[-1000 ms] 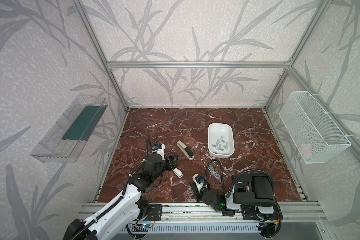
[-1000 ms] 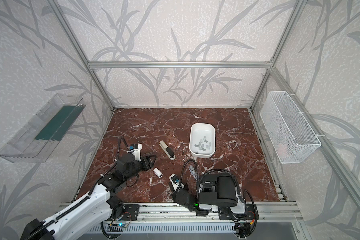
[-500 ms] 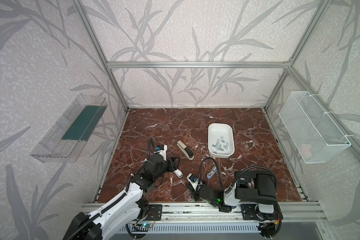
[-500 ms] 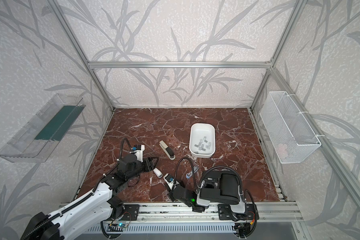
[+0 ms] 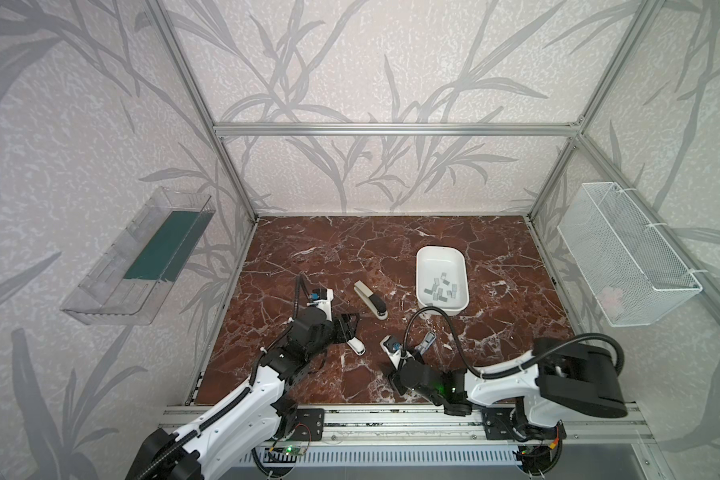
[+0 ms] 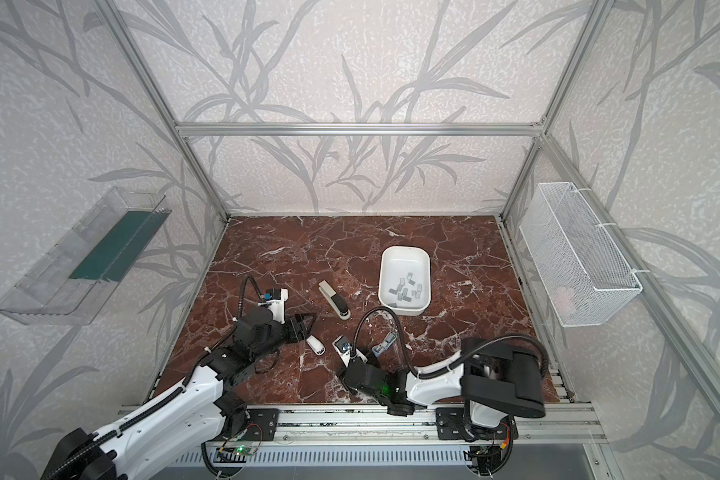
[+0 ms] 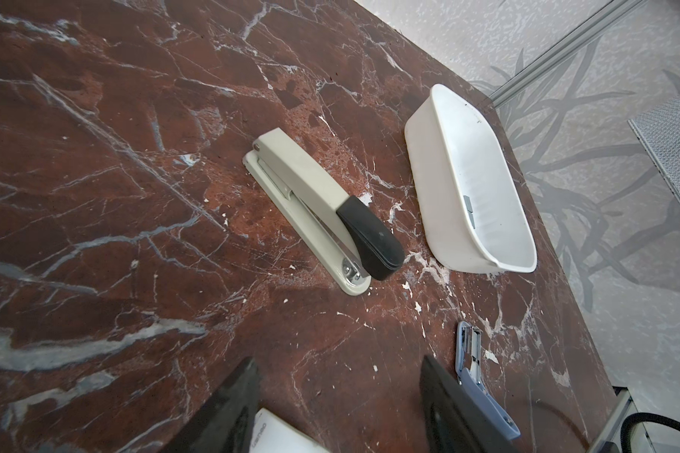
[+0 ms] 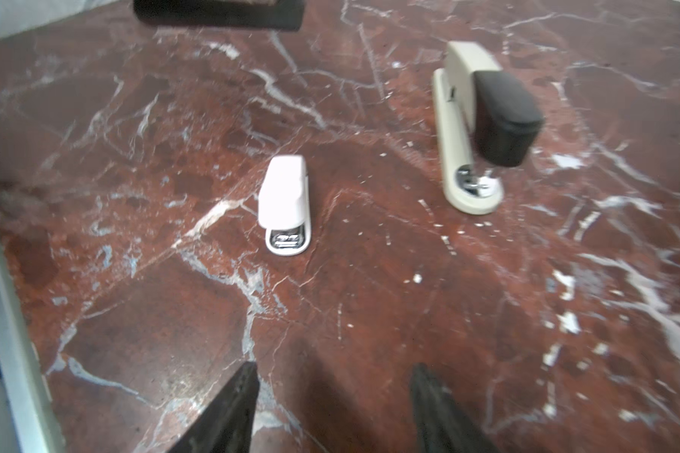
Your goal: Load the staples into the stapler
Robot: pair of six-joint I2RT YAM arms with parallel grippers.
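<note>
At the right jaws (image 8: 334, 366): nearly pinched shut a second ago, now spread wide with nothing in between. Aimed at the small white stapler (image 8: 285, 204), not touching it. At the left jaws (image 7: 340, 361): just as wide apart as before, gripping nothing, hanging close to that same white stapler. Near both, on the tabletop (image 5: 308, 257): the small blue stapler (image 5: 427, 340), lying flipped open with its metal track showing. No telling whether loaded with a strip yet. Farther back: the big beige stapler (image 5: 370, 299), shut. Farther still: the staples (image 5: 440, 286), a loose heap in the white tray (image 5: 439, 259), well apart from both arms. Looks like a letting-go just finished on the right side. Nothing carried now, so no strip on its way. Probably next: a reach back to the tray for one strip, then a slide into an open track.
</note>
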